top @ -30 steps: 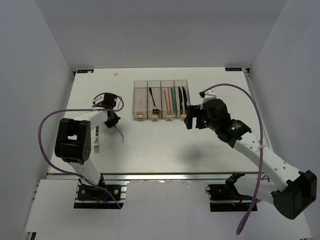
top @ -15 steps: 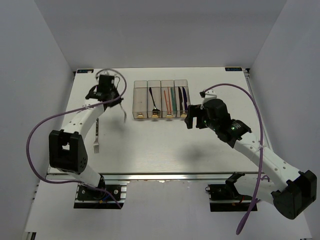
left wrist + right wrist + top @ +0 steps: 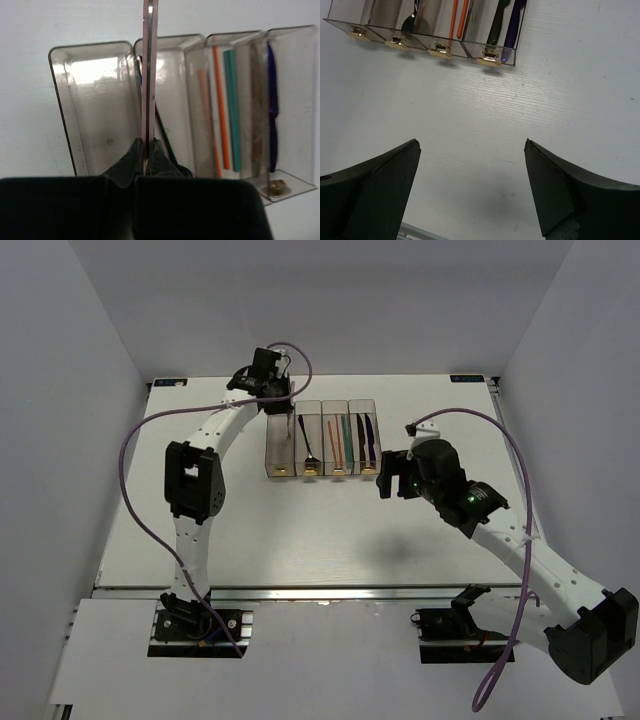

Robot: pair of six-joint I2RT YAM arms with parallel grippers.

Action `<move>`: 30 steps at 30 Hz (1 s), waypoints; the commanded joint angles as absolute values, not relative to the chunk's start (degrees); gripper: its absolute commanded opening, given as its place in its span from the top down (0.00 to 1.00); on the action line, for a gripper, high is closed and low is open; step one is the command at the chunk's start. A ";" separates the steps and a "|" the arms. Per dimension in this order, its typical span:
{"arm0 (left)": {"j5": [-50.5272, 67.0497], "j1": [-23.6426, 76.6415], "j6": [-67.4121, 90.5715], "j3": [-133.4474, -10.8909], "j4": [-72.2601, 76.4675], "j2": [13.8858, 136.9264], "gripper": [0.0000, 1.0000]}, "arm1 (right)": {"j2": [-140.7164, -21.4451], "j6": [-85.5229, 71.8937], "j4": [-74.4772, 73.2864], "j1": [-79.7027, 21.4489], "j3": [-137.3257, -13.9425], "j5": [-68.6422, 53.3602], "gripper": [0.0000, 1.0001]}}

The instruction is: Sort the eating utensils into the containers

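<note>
White walls box in a white counter (image 3: pixel 300 550), where four clear bins (image 3: pixel 280 445) sit joined in a row. At their far end the left gripper (image 3: pixel 148 150) has its jaws pinched on a slim pale utensil (image 3: pixel 149 75) — edge-on, so I cannot tell its kind — lined up with the wall between the two leftmost bins. A black spoon (image 3: pixel 309 445), chopsticks (image 3: pixel 341 440) and knives (image 3: pixel 368 438) lie in the other three. The right gripper (image 3: pixel 471 145) hangs with jaws wide over the counter, near the bins' gold knobs (image 3: pixel 439 51).
</note>
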State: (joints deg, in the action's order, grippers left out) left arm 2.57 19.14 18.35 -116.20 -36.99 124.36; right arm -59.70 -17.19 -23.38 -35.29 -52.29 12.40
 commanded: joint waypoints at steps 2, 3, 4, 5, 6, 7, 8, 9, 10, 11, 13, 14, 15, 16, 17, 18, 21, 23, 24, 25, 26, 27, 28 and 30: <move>2.55 18.63 17.40 -117.61 -39.91 122.97 1.00 | -58.10 -15.82 -23.21 -34.98 -53.53 13.62 0.11; 2.37 18.63 18.71 -113.68 -38.42 122.35 1.00 | -58.18 -15.91 -23.20 -34.89 -53.44 13.62 0.11; 1.94 18.63 19.33 -111.64 -35.71 121.73 1.00 | -58.27 -15.91 -23.29 -34.98 -53.44 13.54 0.11; 1.85 18.63 19.68 -110.06 -34.99 121.21 1.00 | -58.36 -15.91 -23.20 -34.98 -53.44 13.36 0.11; 1.32 18.63 20.47 -108.82 -34.37 120.33 1.00 | -58.53 -15.91 -23.20 -34.98 -53.61 13.36 0.11; 0.97 18.63 20.65 -106.63 -33.67 119.97 1.00 | -58.62 -15.91 -23.29 -34.89 -53.53 13.36 0.11; 0.79 18.63 20.83 -105.92 -33.40 119.54 1.00 | -58.62 -15.82 -23.20 -34.98 -53.61 13.36 0.11; 0.88 18.63 21.09 -104.95 -32.79 119.01 1.00 | -58.71 -15.65 -23.20 -34.89 -53.61 13.36 0.11; 0.79 18.63 21.27 -103.55 -32.09 118.13 1.00 | -58.62 -15.73 -23.20 -34.89 -53.70 13.27 0.11; 0.79 18.63 21.53 -103.19 -31.91 117.78 1.00 | -58.71 -15.65 -23.20 -34.89 -53.70 13.18 0.11; 0.88 18.63 21.88 -102.75 -31.73 117.42 1.00 | -58.71 -15.73 -23.12 -34.89 -53.70 13.10 0.11; 0.79 18.63 21.97 -102.74 -31.73 117.33 0.99 | -58.80 -15.82 -23.12 -34.89 -53.70 13.10 0.11; 0.79 18.63 22.06 -102.83 -31.64 117.42 0.97 | -58.80 -15.82 -23.12 -34.89 -53.61 13.10 0.11; -1.04 18.72 22.06 -102.75 -31.64 117.42 0.97 | -58.80 -15.82 -23.12 -34.89 -53.61 13.01 0.11; -1.23 18.72 22.06 -102.83 -31.64 117.51 0.97 | -58.89 -15.91 -23.12 -34.98 -53.61 13.01 0.11; -1.32 18.72 22.06 -102.92 -31.99 117.51 0.95 | -58.97 -15.82 -23.12 -34.98 -53.61 12.92 0.11; -2.20 18.63 21.71 -104.50 -33.22 118.82 0.80 | -58.97 -15.91 -23.12 -34.98 -53.70 13.01 0.11; -2.29 18.63 21.71 -105.38 -34.36 119.44 0.71 | -58.89 -15.91 -23.20 -34.89 -53.79 13.01 0.11; -2.20 18.63 21.45 -105.38 -34.45 119.36 0.65 | -58.89 -15.82 -23.20 -34.89 -53.88 13.09 0.11; -2.11 18.63 21.36 -105.38 -34.45 119.27 0.62 | -58.80 -15.82 -23.29 -34.89 -53.96 13.10 0.11; -1.94 18.72 21.27 -105.38 -34.45 118.75 0.58 | -58.80 -15.73 -23.29 -34.98 -53.96 13.10 0.11; -1.67 18.63 21.18 -105.47 -34.71 118.39 0.52 | -58.71 -15.82 -23.29 -34.89 -53.96 13.18 0.11; -1.50 18.63 21.01 -105.73 -34.89 118.04 0.49 | -58.71 -15.82 -23.29 -34.98 -54.05 13.18 0.11; -1.84 18.63 21.01 -106.43 -35.76 116.38 0.45 | -58.71 -15.82 -23.29 -34.89 -54.05 13.18 0.11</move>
